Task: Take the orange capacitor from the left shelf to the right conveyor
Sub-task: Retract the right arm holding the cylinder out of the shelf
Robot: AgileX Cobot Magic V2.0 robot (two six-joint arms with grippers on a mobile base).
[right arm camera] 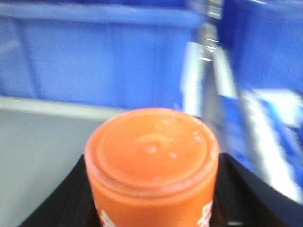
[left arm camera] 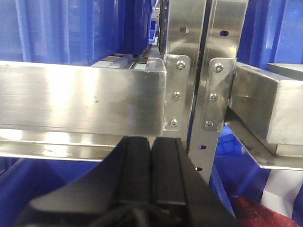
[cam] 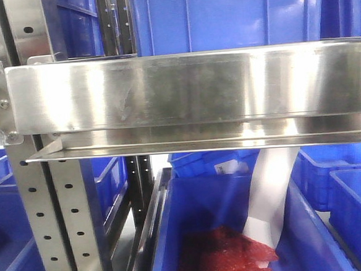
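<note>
- Front view: the left shelf (cam: 183, 89) fills the frame with its brushed steel lip, and blue bins (cam: 221, 15) sit behind and below it. Neither of my pincers shows here, nor does the capacitor. A small white label (cam: 227, 167) on one bin is too small to read.
- Left wrist view: my left pincer (left arm camera: 151, 144) is pressed together on nothing, just in front of the shelf lip. I judge it is best parked there, out of the way.
- Right wrist view: my right pincer (right arm camera: 152, 203) pinches the orange capacitor (right arm camera: 152, 151), upright between the black pads (right arm camera: 246, 189), as far as the blur lets me tell. The right conveyor is in no view, so I should swing right slowly, grip firmly, hold it upright and let go only on the belt. White print at its lower edge is cropped and unreadable.
</note>
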